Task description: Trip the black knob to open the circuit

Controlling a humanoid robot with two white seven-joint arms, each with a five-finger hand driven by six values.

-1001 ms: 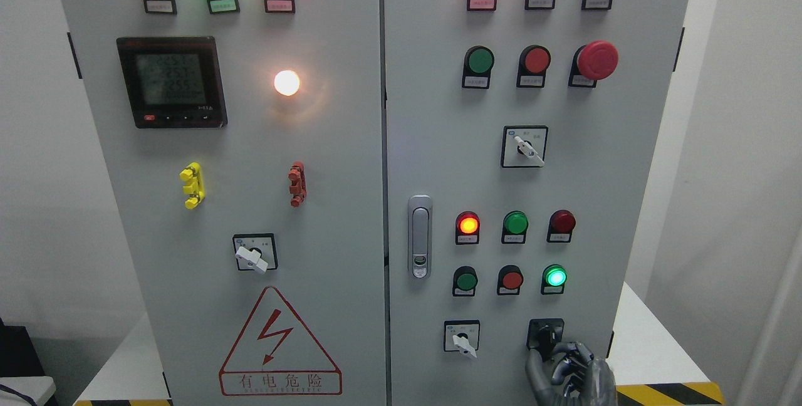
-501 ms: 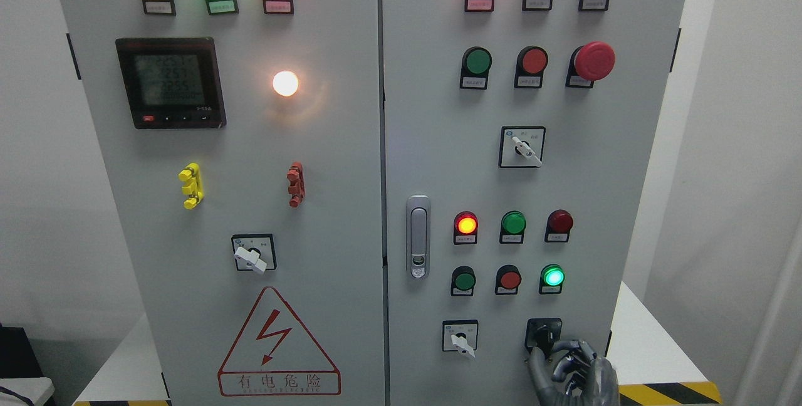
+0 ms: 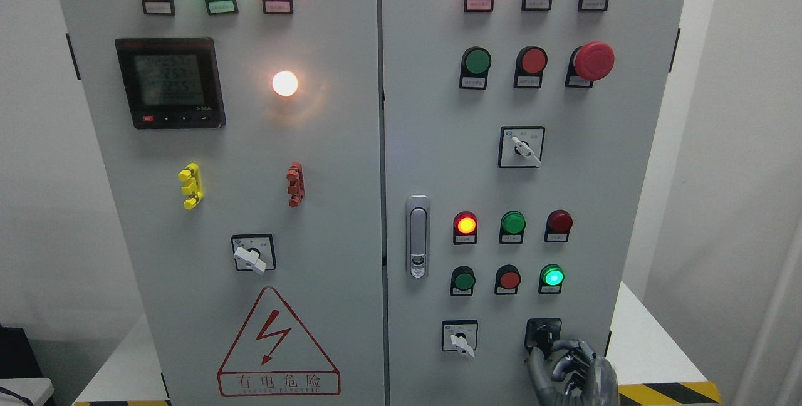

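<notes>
- Almost nothing moves since the earlier frame: our right robot hand [image 3: 567, 365] stays at the black knob [image 3: 542, 334], low on the right cabinet door [image 3: 626, 174].
- Fingers curled; whether they actually clamp the knob, we cannot tell.
- Knob looks small, rigid, probably stiff-turning; pinch its raised handle.
- Black knob on a black square plate.

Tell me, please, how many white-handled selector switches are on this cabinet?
3: one low on the left door, one mid-height on the right door, one at the right door's bottom, left of the black knob. None seems hidden.
</notes>
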